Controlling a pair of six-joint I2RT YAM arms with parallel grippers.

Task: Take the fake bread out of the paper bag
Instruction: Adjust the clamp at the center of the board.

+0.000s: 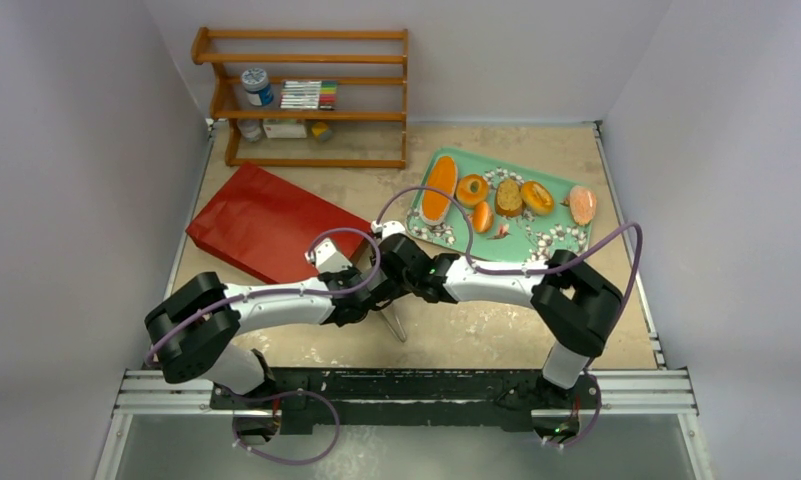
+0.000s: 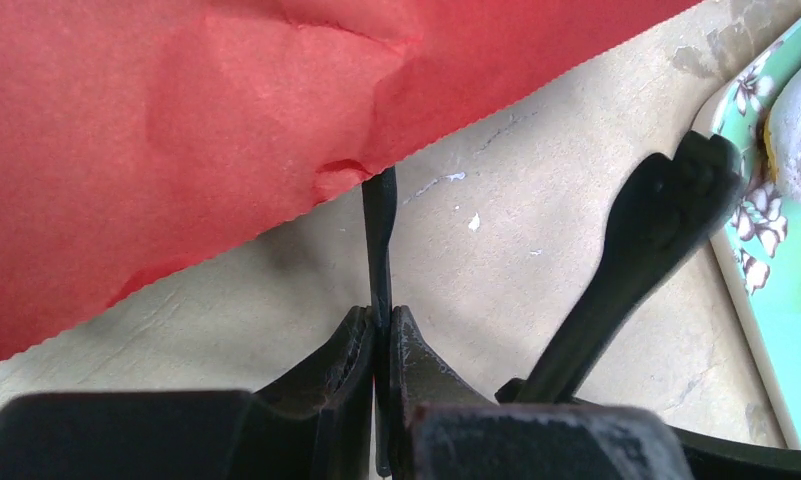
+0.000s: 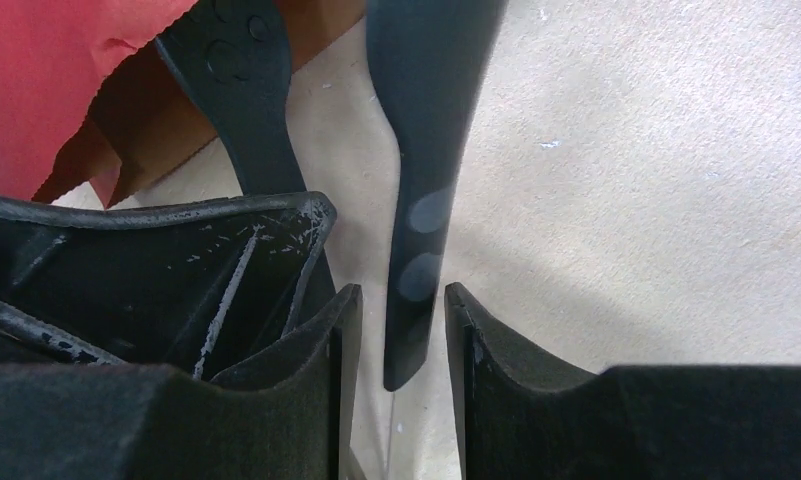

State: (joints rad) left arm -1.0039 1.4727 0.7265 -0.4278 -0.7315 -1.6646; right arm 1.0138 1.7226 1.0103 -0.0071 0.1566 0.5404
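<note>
The red paper bag [image 1: 266, 222] lies flat at the left, its zigzag rim toward the centre. Its red side fills the upper left wrist view [image 2: 176, 130], and the right wrist view shows it at the top left [image 3: 46, 80]. Several fake bread pieces, among them a long oval loaf [image 1: 437, 189], rest on the green tray [image 1: 566, 240]. My left gripper [image 1: 368, 298] [image 2: 378, 315] is shut on one thin arm of black tongs [image 2: 379, 240], whose tip reaches the bag's rim. My right gripper [image 1: 391, 270] [image 3: 396, 295] is open around the other tong arm [image 3: 416, 230], with gaps on both sides.
A wooden rack [image 1: 306, 95] with small jars and boxes stands at the back left. The tray's edge [image 2: 766, 300] shows on the right of the left wrist view. Both arms cross close together at mid-table. White walls close in the left and right sides.
</note>
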